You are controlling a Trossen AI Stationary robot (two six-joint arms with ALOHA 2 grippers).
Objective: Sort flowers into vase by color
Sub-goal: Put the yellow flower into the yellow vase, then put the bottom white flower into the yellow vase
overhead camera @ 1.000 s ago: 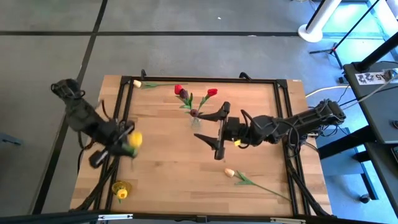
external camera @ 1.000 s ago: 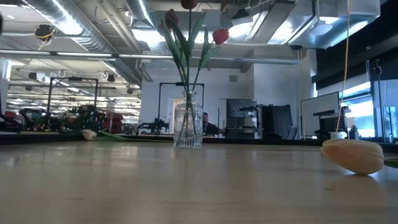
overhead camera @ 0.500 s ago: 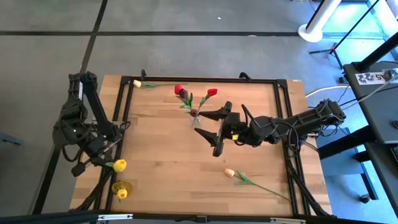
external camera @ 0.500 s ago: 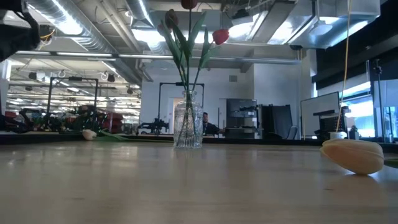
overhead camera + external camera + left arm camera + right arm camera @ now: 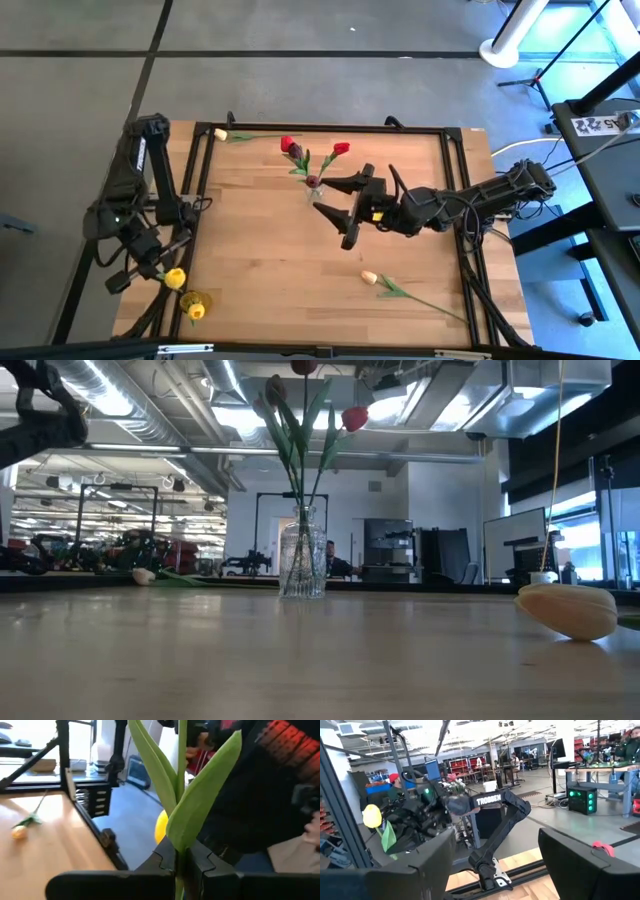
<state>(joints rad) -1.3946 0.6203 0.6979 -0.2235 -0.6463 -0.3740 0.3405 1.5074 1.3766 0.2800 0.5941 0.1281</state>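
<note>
My left gripper (image 5: 158,272) hovers over the table's near-left edge, shut on a yellow tulip (image 5: 175,278). In the left wrist view its green leaves (image 5: 200,815) rise past the fingers with the yellow head (image 5: 161,826) out of view above them. Just nearer, a second yellow head (image 5: 196,306) sits in what looks like a small vase. A clear glass vase (image 5: 315,190) (image 5: 302,565) at the table's middle holds red and maroon tulips upright. My right gripper (image 5: 345,208) is open, right of that vase. Two cream tulips lie flat: one at the far edge (image 5: 221,133), one near the front (image 5: 370,277). My left gripper pinches the yellow tulip's stem at the base of its leaves (image 5: 180,847) between the two shut fingers (image 5: 205,857). The fingers lie across the stem. The flower is lifted clear of the table, its head sticking out beyond the fingertips.
A black frame rail (image 5: 200,180) runs round the tabletop, and my left arm reaches over it. The front cream tulip's stem (image 5: 425,300) stretches toward the near-right corner. Bare wood (image 5: 260,250) lies between the arms. Beyond the table is a workshop room.
My left arm has swung toward the table's near-left corner, carrying the yellow tulip from over the table's left part out to its edge beside the second yellow head. The fingers have stayed shut on the stem. The vase and the lying tulips have not moved.
</note>
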